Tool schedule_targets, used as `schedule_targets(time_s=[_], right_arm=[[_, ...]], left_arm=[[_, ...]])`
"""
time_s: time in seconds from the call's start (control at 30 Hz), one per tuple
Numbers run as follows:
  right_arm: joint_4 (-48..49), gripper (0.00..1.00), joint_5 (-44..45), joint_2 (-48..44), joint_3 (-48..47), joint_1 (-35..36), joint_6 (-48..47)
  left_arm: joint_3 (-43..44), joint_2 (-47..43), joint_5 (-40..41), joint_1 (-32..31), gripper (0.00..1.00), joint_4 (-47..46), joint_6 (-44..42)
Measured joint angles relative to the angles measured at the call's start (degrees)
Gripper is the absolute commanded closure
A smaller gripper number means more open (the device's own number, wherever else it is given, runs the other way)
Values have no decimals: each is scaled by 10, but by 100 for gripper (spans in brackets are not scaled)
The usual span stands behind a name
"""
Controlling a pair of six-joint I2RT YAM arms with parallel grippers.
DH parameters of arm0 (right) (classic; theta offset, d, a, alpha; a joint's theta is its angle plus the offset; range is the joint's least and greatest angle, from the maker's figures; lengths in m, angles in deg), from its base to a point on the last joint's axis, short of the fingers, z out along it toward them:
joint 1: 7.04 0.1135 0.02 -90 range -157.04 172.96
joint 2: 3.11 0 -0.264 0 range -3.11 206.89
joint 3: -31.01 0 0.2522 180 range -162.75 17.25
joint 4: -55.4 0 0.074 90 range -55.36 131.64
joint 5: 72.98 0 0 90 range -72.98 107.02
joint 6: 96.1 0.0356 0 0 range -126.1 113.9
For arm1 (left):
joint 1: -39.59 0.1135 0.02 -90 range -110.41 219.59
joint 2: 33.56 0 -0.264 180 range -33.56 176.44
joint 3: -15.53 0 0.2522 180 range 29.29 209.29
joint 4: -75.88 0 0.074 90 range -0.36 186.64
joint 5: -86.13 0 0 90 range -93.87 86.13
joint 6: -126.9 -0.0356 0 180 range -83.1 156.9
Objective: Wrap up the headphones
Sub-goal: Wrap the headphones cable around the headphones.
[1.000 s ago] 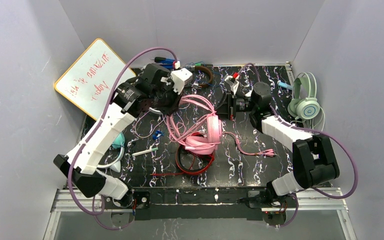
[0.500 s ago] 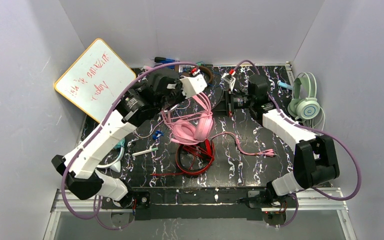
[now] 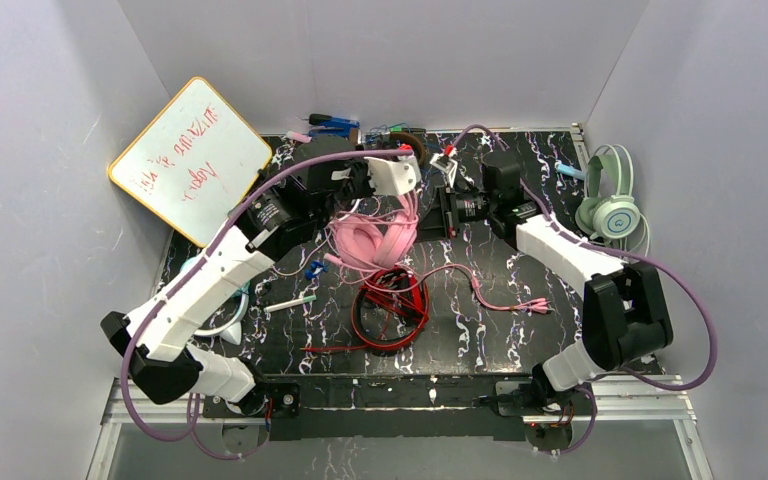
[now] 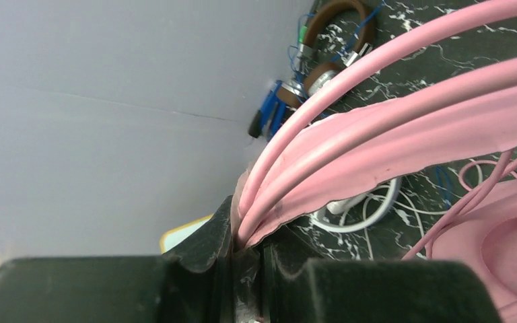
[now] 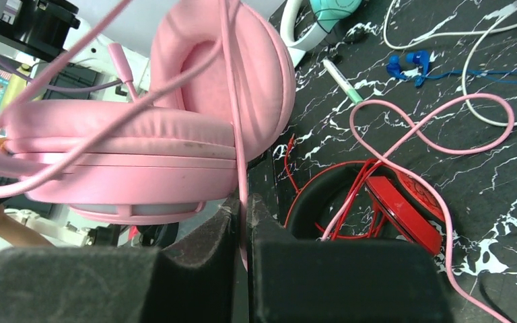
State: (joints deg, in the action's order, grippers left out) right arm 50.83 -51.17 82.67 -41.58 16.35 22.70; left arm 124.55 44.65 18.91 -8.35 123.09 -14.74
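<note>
The pink headphones (image 3: pixel 370 240) hang above the table's middle, cups down, with pink cord looped over them. My left gripper (image 3: pixel 407 196) is shut on their headband (image 4: pixel 410 128) together with a couple of cord strands; in the left wrist view my left gripper (image 4: pixel 246 245) pinches these at its tips. Just to the right, my right gripper (image 3: pixel 438 213) is shut on a single strand of the pink cord. In the right wrist view that strand runs down between the closed fingers of my right gripper (image 5: pixel 244 215), beside the pink cup (image 5: pixel 128 155). The loose cord end (image 3: pixel 490 290) trails right across the table.
Red headphones (image 3: pixel 392 300) lie under the pink ones. Mint green headphones (image 3: pixel 610 200) lean at the right wall. Teal headphones (image 3: pixel 235 285) peek from under my left arm. Brown headphones (image 4: pixel 340 27) sit at the back. A whiteboard (image 3: pixel 190 155) leans back left; a marker (image 3: pixel 290 303) lies left of centre.
The left gripper moved up and toward the back middle. The pink headphones rose off the red pair and swung left, and the cord on the table stayed slack.
</note>
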Motion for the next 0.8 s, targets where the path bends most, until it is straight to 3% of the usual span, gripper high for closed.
schedule_targets(time_s=[0.33, 0.57, 0.8], right_arm=[[43, 79, -27, 36, -8, 16, 61], [100, 75, -50, 36, -5, 15, 130], [169, 54, -55, 36, 10, 23, 176]], left_arm=[[-35, -12, 6, -13, 100, -73, -96], [-40, -22, 16, -13, 100, -97, -115], [-40, -16, 26, -11, 100, -96, -105]])
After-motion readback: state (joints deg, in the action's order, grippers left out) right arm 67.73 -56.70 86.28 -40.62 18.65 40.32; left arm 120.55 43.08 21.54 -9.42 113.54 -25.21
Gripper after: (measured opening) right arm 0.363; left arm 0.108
